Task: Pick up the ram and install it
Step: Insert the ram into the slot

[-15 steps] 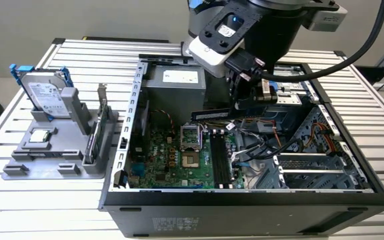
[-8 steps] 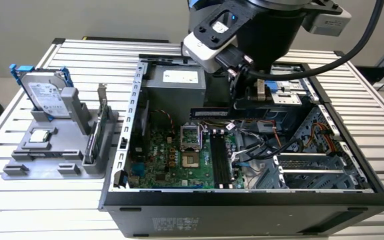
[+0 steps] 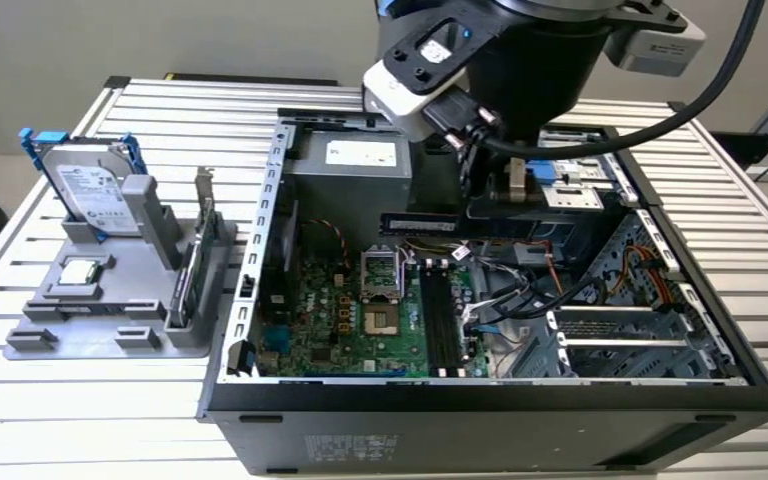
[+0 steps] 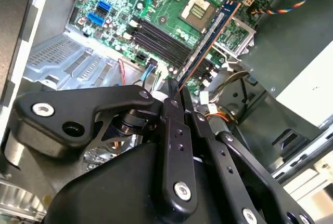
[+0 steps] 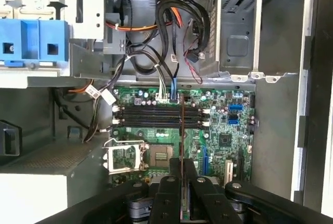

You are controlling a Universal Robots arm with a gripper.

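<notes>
**Ram gripped, held over the slots**

The case [image 3: 491, 430] lies open on the table, with the motherboard [image 3: 331, 320] facing up. I judge the pick-up done and the install in hand. My fingers [image 4: 173, 110] are clenched on the middle of the ram [image 3: 420, 223], which hangs over the slots [image 5: 158, 115] without touching them. It lies crosswise to the slots. As I read it, seating calls for turning the stick in line with one slot, then pressing straight down. I cannot tell whether the slot latches stand open, nor where the ram's notch sits. In the exterior view the arm's bulk covers the grip itself.
</notes>
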